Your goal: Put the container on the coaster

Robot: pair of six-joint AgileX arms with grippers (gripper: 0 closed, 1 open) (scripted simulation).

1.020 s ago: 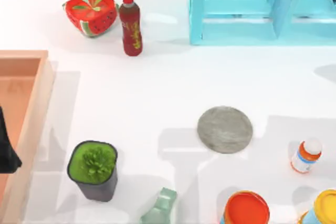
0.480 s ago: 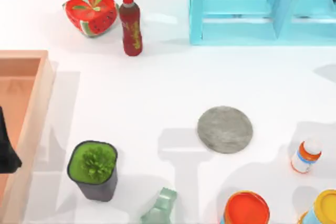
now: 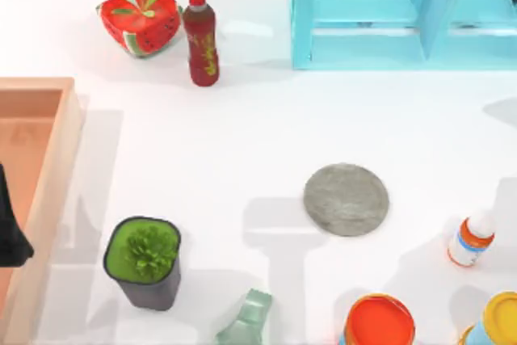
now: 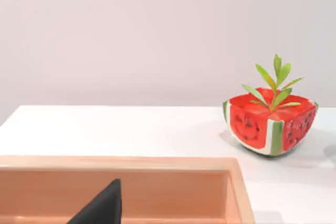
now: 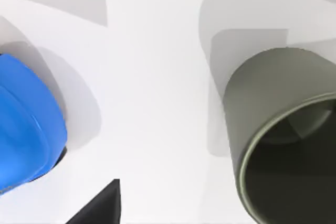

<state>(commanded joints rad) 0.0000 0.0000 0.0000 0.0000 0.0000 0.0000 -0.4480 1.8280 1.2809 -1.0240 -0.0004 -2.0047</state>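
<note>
— Desk (image 3: 242, 135) first: what sits on it?

— White top. A turquoise shelf (image 3: 363, 14) stands along the far edge toward the right corner. A wooden tray (image 3: 56, 143) lies against the left edge.

— Where is the left gripper (image 3: 8, 236)?

— It hangs dark over the wooden tray at the left edge. I cannot tell whether it is released or clenched.

— What is next in size?

— At the near edge by the right corner stand an orange-lidded can (image 3: 378, 322) and, just beside it, a yellow-lidded can (image 3: 497, 319). A dark pot with a succulent (image 3: 144, 260) is near the near left corner. A watermelon planter (image 3: 140, 20) sits at the far edge on the left, with a red bottle (image 3: 201, 38) just beside it.

— And the coaster (image 3: 346, 199)?

— It lies flat and bare, right of the desk's middle, well apart from the shelf.

— And the container (image 5: 283, 129)?

— In the right wrist view it stands on bare desk with its open mouth toward the camera. It is apart from a blue rounded thing (image 5: 26, 129).

— Smaller things?

— A pale green glass piece (image 3: 246, 321) is at the near edge, and a white pill bottle (image 3: 471, 238) is near the right edge.

— And the right gripper (image 5: 100, 205)?

— A dark tip of it shows near the container, not touching it. Released or clenched, I cannot tell.
</note>
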